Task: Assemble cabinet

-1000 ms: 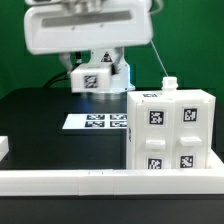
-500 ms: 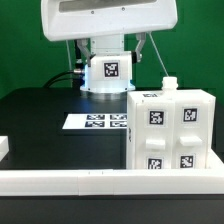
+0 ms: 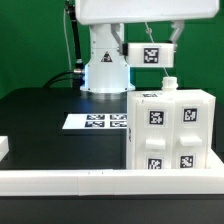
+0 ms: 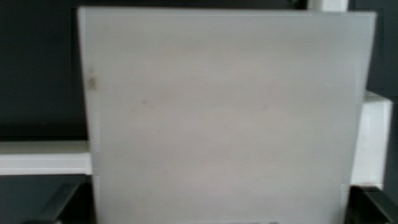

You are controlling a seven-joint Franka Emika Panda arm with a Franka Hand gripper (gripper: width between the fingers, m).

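The cabinet [image 3: 170, 130], a white boxy shell with two tagged doors on its front and a small white knob [image 3: 168, 86] on top, stands at the exterior view's right. Above it hangs a flat white panel [image 3: 150, 55] bearing one tag. My gripper [image 4: 215, 205] is shut on it. In the wrist view the panel [image 4: 214, 110] fills the space between my dark fingers [image 4: 50, 205] and hides most of what lies below.
The marker board [image 3: 97, 122] lies flat on the black table beside the cabinet. A long low white rail [image 3: 90, 181] runs along the front edge. The robot's white base [image 3: 105, 70] stands at the back, before a green backdrop.
The arm has swung towards the exterior view's right and risen, carrying the tagged panel from in front of the base to a spot above the cabinet. The cabinet has not moved.
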